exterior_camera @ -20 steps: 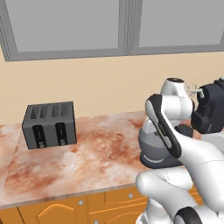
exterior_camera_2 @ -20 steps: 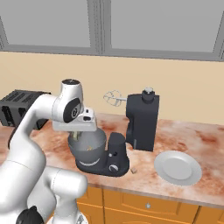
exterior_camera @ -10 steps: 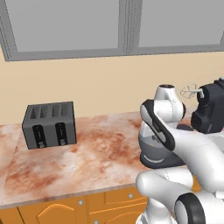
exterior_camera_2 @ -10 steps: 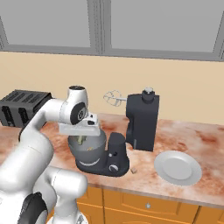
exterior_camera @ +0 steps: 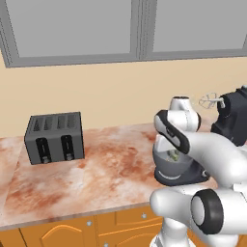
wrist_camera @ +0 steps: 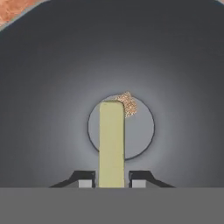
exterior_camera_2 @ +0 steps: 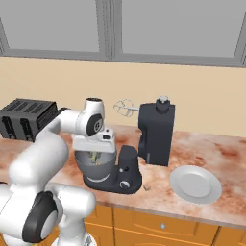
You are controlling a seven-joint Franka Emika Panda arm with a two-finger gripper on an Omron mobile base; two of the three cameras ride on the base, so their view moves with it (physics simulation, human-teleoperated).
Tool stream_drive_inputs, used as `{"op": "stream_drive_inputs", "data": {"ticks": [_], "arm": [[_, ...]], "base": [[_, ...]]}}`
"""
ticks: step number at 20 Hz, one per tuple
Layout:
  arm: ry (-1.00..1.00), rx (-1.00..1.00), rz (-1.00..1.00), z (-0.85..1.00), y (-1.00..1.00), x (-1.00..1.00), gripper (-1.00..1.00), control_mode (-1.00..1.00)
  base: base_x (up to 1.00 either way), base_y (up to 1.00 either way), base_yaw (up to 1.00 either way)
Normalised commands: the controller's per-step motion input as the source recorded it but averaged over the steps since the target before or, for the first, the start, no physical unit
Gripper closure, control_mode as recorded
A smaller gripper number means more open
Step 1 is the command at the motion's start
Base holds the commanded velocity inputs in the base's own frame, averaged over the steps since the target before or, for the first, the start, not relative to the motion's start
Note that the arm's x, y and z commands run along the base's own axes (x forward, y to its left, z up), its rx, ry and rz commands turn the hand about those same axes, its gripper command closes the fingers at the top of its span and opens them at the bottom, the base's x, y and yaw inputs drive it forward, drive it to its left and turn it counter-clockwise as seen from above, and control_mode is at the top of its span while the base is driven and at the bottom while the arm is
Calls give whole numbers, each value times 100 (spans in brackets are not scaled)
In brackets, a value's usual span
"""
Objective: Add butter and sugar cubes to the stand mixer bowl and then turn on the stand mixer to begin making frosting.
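The grey metal stand mixer bowl (exterior_camera_2: 98,172) (exterior_camera: 170,167) sits on the base of the black stand mixer (exterior_camera_2: 156,134) (exterior_camera: 232,119), whose head is tilted up with the whisk (exterior_camera_2: 126,108) clear. My gripper (wrist_camera: 112,180) (exterior_camera_2: 96,154) reaches down into the bowl (wrist_camera: 43,87). The pale yellow-olive butter (wrist_camera: 112,140) stands between my fingertips (wrist_camera: 86,180), with a thin gap on each side. One tan sugar cube (wrist_camera: 127,103) lies on the bowl's bottom by the butter's far end. Another sugar cube (exterior_camera_2: 147,186) rests on the counter beside the mixer base.
A white plate (exterior_camera_2: 197,183) lies on the counter right of the mixer. The dark four-slot toaster (exterior_camera: 55,138) (exterior_camera_2: 26,117) stands to the left. A small knob (exterior_camera_2: 126,184) sits on the mixer base. The counter's front edge runs close below the base.
The arm has swung over and lowered the gripper with the butter into the bowl. The jaws have just parted slightly from the butter.
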Motion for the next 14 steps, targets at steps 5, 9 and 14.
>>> {"op": "stream_drive_inputs", "data": {"ticks": [5, 9, 14], "arm": [[9, 0, -2, -25, 0, 20, -100, -100], [0, 0, 0, 11, 0, -13, -100, -100], [-16, 3, 0, 98, -7, -76, -100, -100]], "base": [[0, 0, 0], [0, 0, 0], [0, 0, 0]]}}
